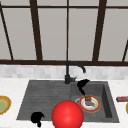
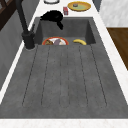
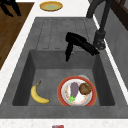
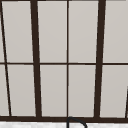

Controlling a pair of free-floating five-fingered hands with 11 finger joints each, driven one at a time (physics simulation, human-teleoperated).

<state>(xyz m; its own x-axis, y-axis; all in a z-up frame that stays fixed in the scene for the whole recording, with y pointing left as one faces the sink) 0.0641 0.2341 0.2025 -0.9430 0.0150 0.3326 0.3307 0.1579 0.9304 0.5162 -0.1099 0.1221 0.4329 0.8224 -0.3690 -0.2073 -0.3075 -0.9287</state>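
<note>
Right side view: the right robot hand (image 3: 80, 45) is hovering, fingers relaxed and empty, above the plate (image 3: 76, 92) in the sink (image 3: 25, 77).

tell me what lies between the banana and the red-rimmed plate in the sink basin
Nothing: in the right side view the banana and the red-rimmed plate lie apart on the basin floor, with bare grey sink bottom between them. The right hand hovers above the basin, near the plate.
</note>
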